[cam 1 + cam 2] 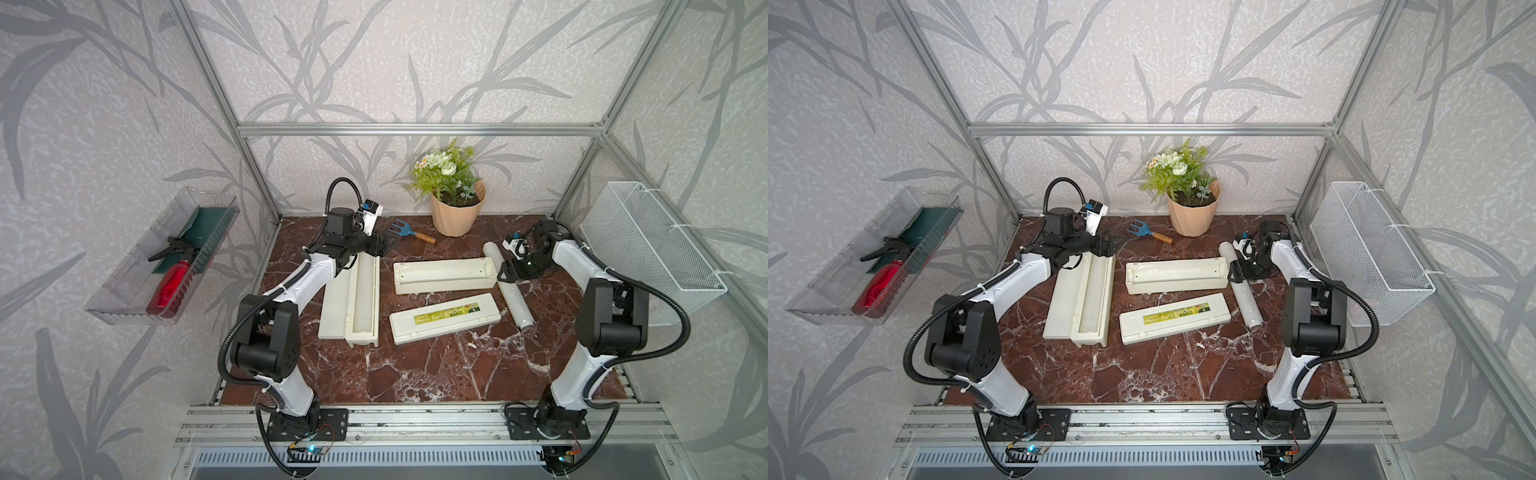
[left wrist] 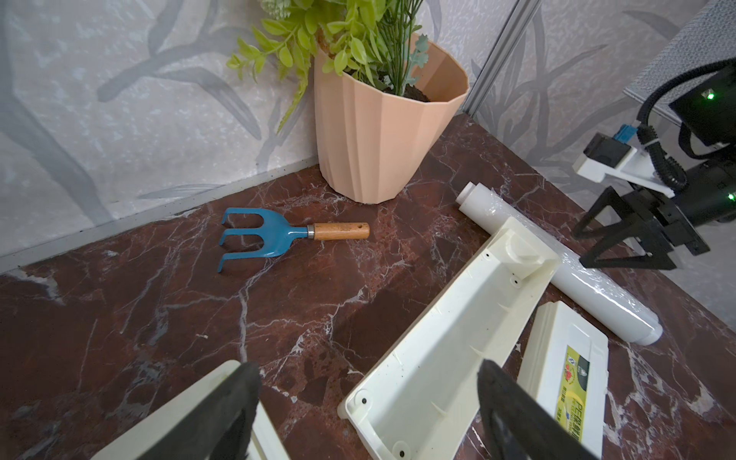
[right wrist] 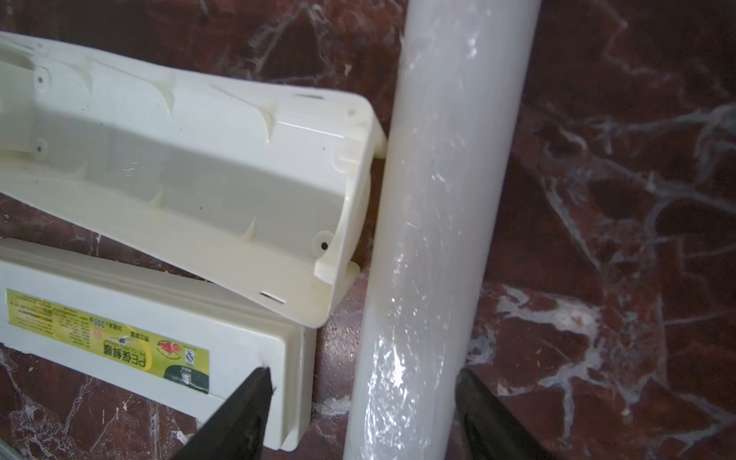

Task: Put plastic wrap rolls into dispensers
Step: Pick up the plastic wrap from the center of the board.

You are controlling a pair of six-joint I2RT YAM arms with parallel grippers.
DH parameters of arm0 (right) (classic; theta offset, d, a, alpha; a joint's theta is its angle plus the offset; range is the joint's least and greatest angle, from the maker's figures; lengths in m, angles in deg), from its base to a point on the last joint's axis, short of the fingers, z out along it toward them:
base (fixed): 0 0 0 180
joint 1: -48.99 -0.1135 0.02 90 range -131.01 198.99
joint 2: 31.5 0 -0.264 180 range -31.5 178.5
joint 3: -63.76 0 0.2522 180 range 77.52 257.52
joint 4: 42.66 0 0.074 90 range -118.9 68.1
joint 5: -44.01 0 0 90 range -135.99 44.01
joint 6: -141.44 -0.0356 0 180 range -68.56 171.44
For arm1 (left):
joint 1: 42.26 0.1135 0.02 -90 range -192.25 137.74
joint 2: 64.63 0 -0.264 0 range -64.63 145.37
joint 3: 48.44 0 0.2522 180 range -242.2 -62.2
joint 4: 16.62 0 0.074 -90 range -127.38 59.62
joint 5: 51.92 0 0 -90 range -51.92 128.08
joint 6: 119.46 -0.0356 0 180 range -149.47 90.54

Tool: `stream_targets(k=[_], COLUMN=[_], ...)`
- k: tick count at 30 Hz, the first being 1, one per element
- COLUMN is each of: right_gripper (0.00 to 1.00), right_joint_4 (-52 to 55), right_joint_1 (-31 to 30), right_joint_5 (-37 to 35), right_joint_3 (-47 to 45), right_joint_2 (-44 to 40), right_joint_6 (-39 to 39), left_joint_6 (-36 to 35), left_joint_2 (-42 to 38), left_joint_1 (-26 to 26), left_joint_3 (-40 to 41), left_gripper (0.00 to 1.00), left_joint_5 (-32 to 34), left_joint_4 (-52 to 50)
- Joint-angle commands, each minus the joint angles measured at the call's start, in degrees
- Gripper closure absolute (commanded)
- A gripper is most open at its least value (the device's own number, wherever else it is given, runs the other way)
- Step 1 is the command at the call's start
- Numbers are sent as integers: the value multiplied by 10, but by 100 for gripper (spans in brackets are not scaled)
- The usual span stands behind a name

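Observation:
One plastic wrap roll (image 1: pixel 516 301) (image 3: pixel 438 199) lies on the table at the right, beside the end of an empty open dispenser (image 1: pixel 444 275) (image 2: pixel 446 318). That dispenser's lid (image 1: pixel 444 318) with a yellow-green label lies flat in front of it. My right gripper (image 1: pixel 509 272) (image 3: pixel 363 371) is open and straddles the roll, with a gap on one side. At the left stands another open dispenser (image 1: pixel 351 299); a pale cylinder seems to lie in its trough. My left gripper (image 1: pixel 376 245) (image 2: pixel 367 364) hangs open over this dispenser's far end, holding nothing.
A peach flower pot (image 1: pixel 455 212) and a blue hand rake (image 1: pixel 409 230) sit at the back of the table. A white wire basket (image 1: pixel 648 249) hangs on the right wall. On the left wall, a clear tray (image 1: pixel 124 291) holds a red spray bottle.

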State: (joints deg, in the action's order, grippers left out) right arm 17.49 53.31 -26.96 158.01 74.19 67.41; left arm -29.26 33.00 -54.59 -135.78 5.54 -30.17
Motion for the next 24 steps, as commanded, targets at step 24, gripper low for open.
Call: stream_targets(k=[24], right_gripper=[41], right_joint_4=[20], right_joint_1=[6], right_joint_5=[-111], right_joint_3=[142], right_joint_2=[180], right_joint_6=[6], left_joint_6=[-25], left_joint_2=[27], left_joint_1=[-15], left_joint_3=[-57], left_gripper=[14], left_joint_5=[59], left_joint_4=[-71])
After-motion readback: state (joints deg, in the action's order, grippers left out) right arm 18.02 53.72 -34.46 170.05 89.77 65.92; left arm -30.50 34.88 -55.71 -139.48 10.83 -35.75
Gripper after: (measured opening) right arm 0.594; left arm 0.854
